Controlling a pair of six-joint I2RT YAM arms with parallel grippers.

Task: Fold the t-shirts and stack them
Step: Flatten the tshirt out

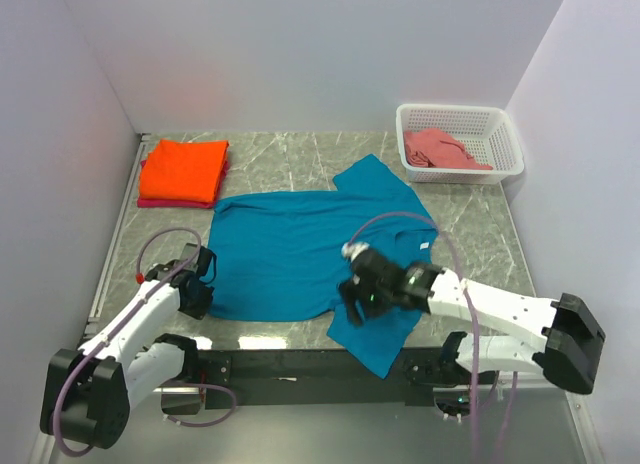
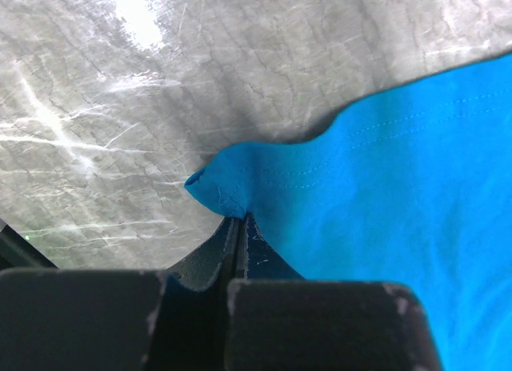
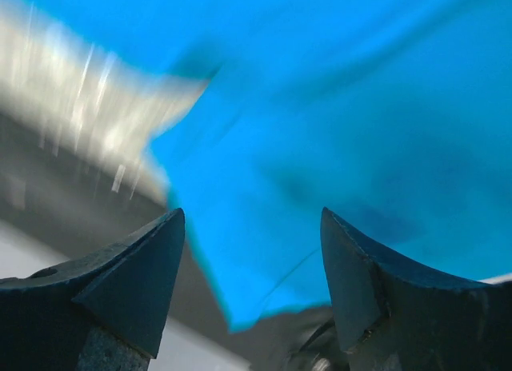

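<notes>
Left claw [image 2: 239, 221] pinched shut on the teal t-shirt [image 1: 285, 254] at its near-left hem corner | right claw [image 3: 252, 227] spread wide over its near sleeve, which I see overhanging the table [image 1: 290, 159] front edge | bare marble left of the hem

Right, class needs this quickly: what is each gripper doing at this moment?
Left gripper: closed on a corner of the teal-blue t-shirt.
Right gripper: open, holding nothing.
</notes>
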